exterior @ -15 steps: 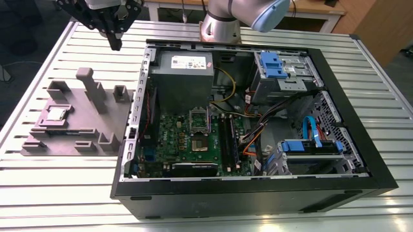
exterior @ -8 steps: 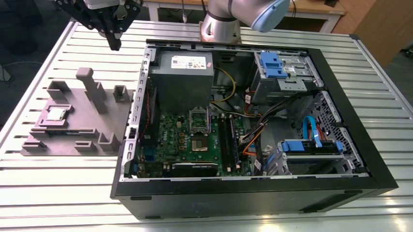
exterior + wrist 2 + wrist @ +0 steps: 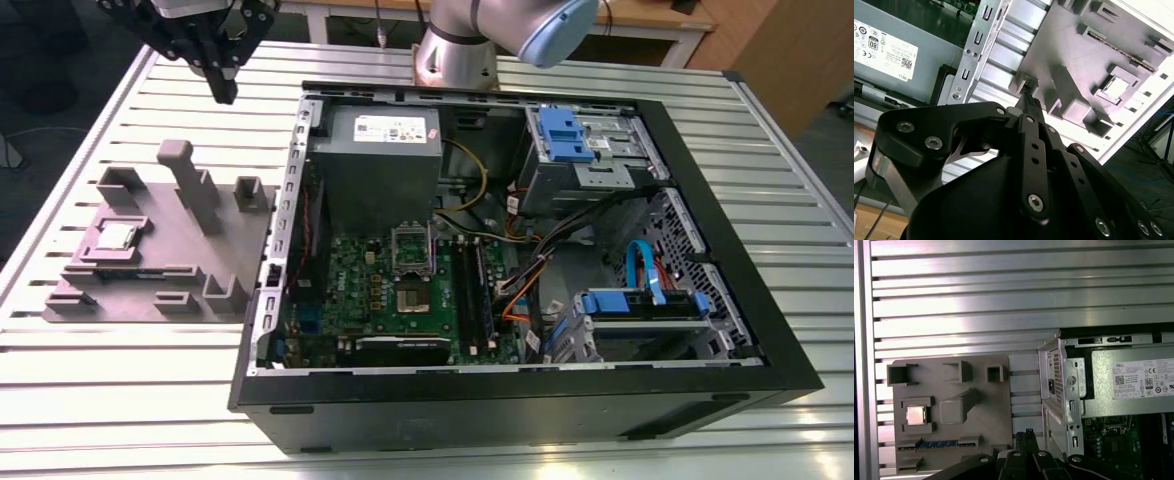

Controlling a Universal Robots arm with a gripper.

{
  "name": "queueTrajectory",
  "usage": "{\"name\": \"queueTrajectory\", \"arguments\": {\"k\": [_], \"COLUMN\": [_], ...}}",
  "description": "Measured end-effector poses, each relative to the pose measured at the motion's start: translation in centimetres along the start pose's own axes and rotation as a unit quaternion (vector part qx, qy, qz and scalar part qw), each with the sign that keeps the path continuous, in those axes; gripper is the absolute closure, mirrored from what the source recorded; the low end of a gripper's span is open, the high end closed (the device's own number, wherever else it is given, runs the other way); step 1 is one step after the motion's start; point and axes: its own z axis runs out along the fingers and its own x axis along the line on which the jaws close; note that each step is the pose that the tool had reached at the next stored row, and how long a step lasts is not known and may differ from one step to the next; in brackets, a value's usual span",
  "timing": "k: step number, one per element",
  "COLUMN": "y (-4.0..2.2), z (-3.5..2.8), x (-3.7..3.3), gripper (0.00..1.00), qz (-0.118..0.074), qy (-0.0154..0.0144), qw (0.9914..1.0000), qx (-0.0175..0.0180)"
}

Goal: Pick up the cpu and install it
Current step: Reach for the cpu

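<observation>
The cpu (image 3: 118,236) is a small silvery square lying flat in a recess of the grey fixture block (image 3: 174,290), at the exterior view's left of the open computer case (image 3: 747,330). Both wrist views show the cpu (image 3: 915,415) (image 3: 1116,87) in its recess. My gripper (image 3: 223,92) hangs above the slatted table behind the fixture block, well apart from the cpu, shut with nothing in it. Its black fingertips (image 3: 1026,433) (image 3: 1029,102) point down beside the case's corner. On the green motherboard, the dark square socket (image 3: 412,297) lies with its metal bracket (image 3: 410,246) swung back.
A grey power supply (image 3: 380,150) fills the case's back corner, near the gripper. A memory stick (image 3: 934,444) lies in a slot of the fixture block. Blue drive cages (image 3: 577,135) and cables crowd the case's far side. The arm's base (image 3: 454,55) stands behind the case.
</observation>
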Motion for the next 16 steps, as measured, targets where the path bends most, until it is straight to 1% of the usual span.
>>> {"name": "queueTrajectory", "arguments": {"k": [8, 16], "y": [-0.03, -0.05], "z": [0.0, 0.0], "x": [0.45, 0.68], "gripper": [0.9, 0.9], "qz": [0.0, 0.0], "qy": [0.0, 0.0001], "qw": [1.0, 1.0], "qx": [0.0, 0.0]}}
